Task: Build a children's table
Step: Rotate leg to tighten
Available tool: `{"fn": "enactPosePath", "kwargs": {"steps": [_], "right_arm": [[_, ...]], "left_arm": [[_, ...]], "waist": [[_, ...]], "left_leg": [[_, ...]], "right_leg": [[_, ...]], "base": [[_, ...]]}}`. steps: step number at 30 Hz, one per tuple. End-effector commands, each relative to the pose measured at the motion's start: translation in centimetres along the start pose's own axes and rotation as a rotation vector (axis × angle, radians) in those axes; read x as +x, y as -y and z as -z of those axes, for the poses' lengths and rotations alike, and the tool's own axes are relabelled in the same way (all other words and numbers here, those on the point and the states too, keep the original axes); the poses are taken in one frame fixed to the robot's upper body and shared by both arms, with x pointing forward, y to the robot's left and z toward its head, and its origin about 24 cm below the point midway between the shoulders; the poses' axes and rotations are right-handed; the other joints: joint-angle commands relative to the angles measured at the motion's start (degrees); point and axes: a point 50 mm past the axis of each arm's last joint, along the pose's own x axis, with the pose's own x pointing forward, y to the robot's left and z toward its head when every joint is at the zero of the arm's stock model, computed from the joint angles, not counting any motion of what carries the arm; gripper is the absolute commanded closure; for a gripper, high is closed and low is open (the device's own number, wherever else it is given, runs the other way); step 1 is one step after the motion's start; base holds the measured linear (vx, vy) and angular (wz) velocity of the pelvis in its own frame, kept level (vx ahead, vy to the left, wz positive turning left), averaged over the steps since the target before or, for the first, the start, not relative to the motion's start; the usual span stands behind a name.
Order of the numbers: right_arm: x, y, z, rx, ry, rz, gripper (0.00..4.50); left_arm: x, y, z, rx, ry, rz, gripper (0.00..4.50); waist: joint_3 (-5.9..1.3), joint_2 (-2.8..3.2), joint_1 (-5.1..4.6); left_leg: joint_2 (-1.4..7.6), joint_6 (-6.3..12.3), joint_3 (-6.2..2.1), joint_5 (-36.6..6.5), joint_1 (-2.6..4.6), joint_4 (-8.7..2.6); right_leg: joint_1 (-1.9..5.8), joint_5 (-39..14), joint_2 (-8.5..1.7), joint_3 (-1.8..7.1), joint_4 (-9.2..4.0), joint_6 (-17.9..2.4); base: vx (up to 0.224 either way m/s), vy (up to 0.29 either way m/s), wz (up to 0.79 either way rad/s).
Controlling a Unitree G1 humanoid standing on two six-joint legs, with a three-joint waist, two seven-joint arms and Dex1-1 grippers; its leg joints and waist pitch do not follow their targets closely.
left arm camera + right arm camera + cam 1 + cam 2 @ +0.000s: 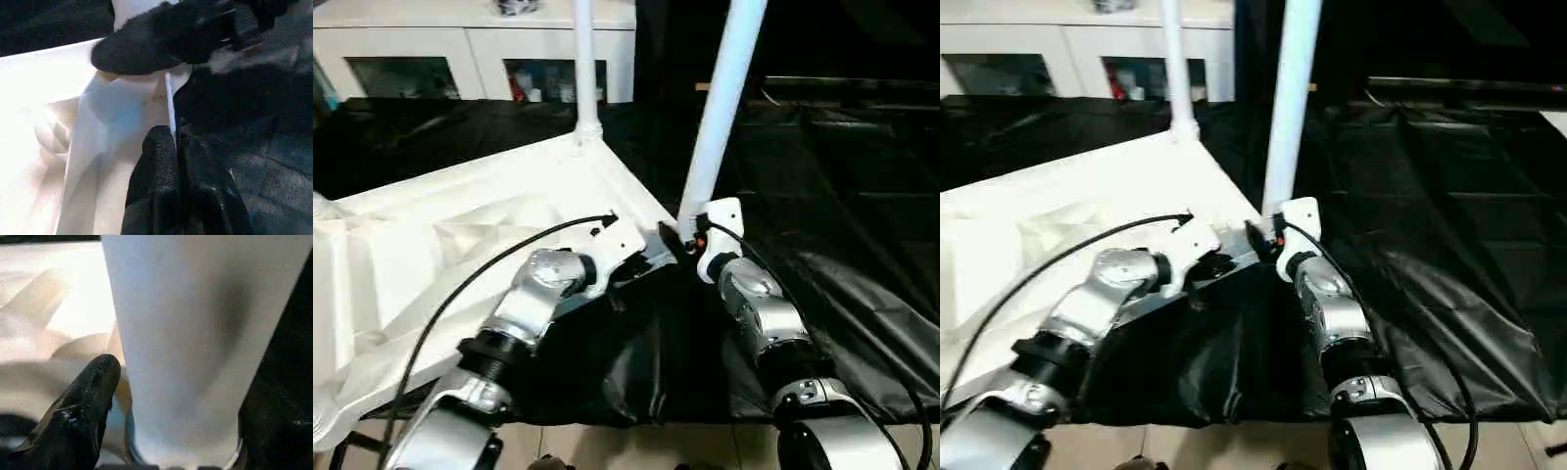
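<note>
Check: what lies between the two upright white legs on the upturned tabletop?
In the left eye view, just the tabletop's white edge runs from the far leg to the near leg; nothing stands on it.

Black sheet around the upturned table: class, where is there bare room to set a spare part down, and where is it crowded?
Free: the black sheet right of the near leg. Crowded: the tabletop corner, where left gripper and right gripper meet.

Lab (black sheeting; glass-doored cabinet)
</note>
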Motion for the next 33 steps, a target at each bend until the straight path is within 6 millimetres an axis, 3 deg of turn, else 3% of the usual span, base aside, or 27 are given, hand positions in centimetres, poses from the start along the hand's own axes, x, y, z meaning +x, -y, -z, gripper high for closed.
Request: {"fn": "enactPosePath", "kwargs": {"steps": [1,9,10,16,24,27,29,31,32,33], "right_arm": [[1.0,-3.5,0.4,-0.051,-0.039,-0.237,0.90],[-2.2,-4.0,1.3,-0.170,-0.159,-0.746,0.90],[-2.6,-4.2,1.4,-0.174,-0.173,-0.806,0.90],[-3.7,-4.8,1.5,-0.182,-0.217,-0.964,1.13],[-4.3,-4.9,1.6,-0.179,-0.242,-1.027,1.80],[-4.4,-5.0,1.8,-0.170,-0.252,-1.026,1.87],[-4.4,-5.1,1.8,-0.167,-0.243,-1.018,1.89],[-4.1,-5.1,1.7,-0.153,-0.214,-0.970,1.89],[-3.8,-5.0,1.7,-0.146,-0.198,-0.924,1.89],[-3.6,-5.0,1.7,-0.135,-0.190,-0.896,1.90]], "left_arm": [[0.8,1.5,-0.7,0.050,0.033,0.114,4.50],[-1.9,0.4,1.0,0.098,-0.010,0.215,4.50],[-2.1,0.3,1.1,0.104,-0.015,0.228,4.50],[-3.1,0.0,1.4,0.104,-0.014,0.296,4.50],[-3.5,-0.3,1.5,0.109,-0.016,0.325,4.50],[-3.7,-0.4,1.7,0.107,-0.018,0.329,4.50],[-3.7,-0.3,1.8,0.102,-0.019,0.331,4.50],[-3.5,-0.4,2.0,0.087,-0.024,0.304,4.50],[-3.4,-0.4,2.0,0.080,-0.027,0.280,4.50],[-3.3,-0.4,2.0,0.075,-0.029,0.263,4.50]], "waist": [[-3.44,-0.19,0.23],[-2.97,-0.25,0.37],[-3.04,0.04,0.64],[-3.00,0.06,1.45],[-3.15,-0.02,1.66],[-3.22,0.21,1.64],[-3.25,0.14,1.65],[-3.29,-0.51,1.69],[-3.20,-0.25,1.76],[-3.22,-0.36,1.76]], "left_leg": [[1.00,4.27,0.06,-8.3,-0.35,-3.28],[1.31,4.96,0.17,-10.6,-0.13,-3.40],[1.37,4.95,0.19,-10.9,0.01,-3.35],[1.55,3.72,0.23,-11.8,0.44,-3.54],[1.39,3.55,0.22,-10.8,0.23,-3.50],[1.41,3.42,0.20,-10.6,0.23,-3.48],[1.43,3.42,0.19,-10.5,0.23,-3.49],[1.40,3.63,0.26,-10.2,0.21,-3.48],[1.44,3.57,0.18,-10.1,0.14,-3.54],[1.45,3.50,0.21,-10.3,0.15,-3.58]], "right_leg": [[3.48,-6.5,-3.08,2.64,-3.45,-12.8],[3.24,-9.9,-2.90,2.64,-3.77,-12.8],[3.18,-10.3,-2.94,2.67,-3.76,-12.8],[2.91,-11.2,-3.07,2.85,-3.77,-13.4],[3.13,-9.8,-3.02,2.79,-3.57,-13.4],[3.16,-8.9,-3.02,2.78,-3.46,-13.6],[3.20,-8.6,-3.01,2.76,-3.43,-13.6],[3.27,-9.1,-3.03,2.75,-3.46,-13.5],[3.21,-10.0,-3.16,2.76,-3.47,-13.3],[3.21,-10.8,-3.18,2.75,-3.58,-13.1]], "base": [[0.000,0.000,0.00],[0.000,0.000,0.00],[0.000,0.000,0.00],[0.000,0.000,0.00],[0.000,0.000,0.00],[0.000,0.000,0.00],[0.000,0.000,0.00],[0.000,0.000,0.00],[0.000,0.000,0.00],[0.000,0.000,0.00]]}}
